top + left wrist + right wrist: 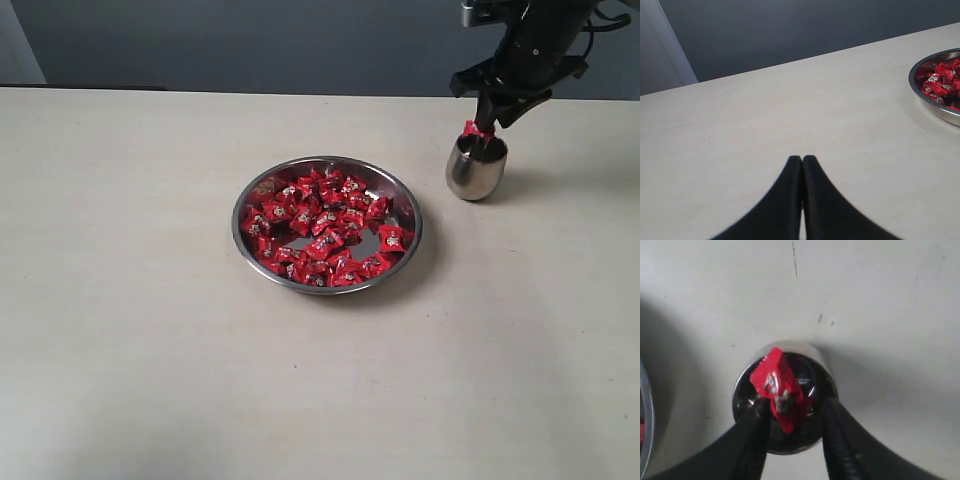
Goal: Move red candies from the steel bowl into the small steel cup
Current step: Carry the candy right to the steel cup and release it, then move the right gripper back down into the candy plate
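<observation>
Directly over the small steel cup (476, 172), the right gripper (796, 409) stands apart — one red candy (774, 377) between its fingers.

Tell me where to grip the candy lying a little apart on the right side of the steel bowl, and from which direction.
Take that red candy across its middle, coming straight down from above. It lies flat on the steel bowl floor, with bare steel showing on the side toward the bowl's middle, so one jaw likely fits there. The rim side looks tighter, so a sideways approach seems blocked.
</observation>
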{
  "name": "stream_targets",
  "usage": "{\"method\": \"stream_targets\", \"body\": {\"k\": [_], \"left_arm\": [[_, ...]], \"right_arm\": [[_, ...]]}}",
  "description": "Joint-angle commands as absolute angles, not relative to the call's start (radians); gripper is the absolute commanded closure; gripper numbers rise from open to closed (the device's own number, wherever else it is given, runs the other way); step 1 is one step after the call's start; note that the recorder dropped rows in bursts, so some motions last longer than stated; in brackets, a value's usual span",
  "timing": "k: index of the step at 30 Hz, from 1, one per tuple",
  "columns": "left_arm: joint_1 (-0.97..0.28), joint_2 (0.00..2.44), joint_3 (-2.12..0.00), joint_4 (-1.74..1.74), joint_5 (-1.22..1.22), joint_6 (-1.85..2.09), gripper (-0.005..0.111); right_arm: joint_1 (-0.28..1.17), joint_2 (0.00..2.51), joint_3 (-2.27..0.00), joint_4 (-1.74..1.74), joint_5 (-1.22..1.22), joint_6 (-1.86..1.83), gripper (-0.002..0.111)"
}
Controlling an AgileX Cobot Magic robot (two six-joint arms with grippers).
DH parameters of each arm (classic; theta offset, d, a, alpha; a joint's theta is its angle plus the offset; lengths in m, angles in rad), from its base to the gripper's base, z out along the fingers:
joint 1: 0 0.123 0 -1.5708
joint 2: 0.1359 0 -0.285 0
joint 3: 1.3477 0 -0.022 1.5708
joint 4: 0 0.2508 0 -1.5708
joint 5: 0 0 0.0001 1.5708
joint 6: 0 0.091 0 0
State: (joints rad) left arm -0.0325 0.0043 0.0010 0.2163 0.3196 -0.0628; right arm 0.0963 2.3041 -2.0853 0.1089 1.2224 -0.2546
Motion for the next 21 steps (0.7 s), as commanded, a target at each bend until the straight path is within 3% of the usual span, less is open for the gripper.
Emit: {"method": "stream_targets", "body": {"k": [1,13,21], "left_arm": [[-0.033,0.0,0.0,0.219,0.313,-0.068,0.106],[-0.033,0.0,0.0,0.219,0.313,-0.068,0.106],[-0.033,0.0,0.0,0.218,0.313,-0.068,0.106]], "right_arm": [[0.089,2.298,-2.09,0.104,1.221,-0.261,0.069],[0.109,2.247,-2.09,0.31,1.221,-0.282,0.069],[0.303,2.262,-2.088,0.406,1.221,-0.413,0.069]]}}
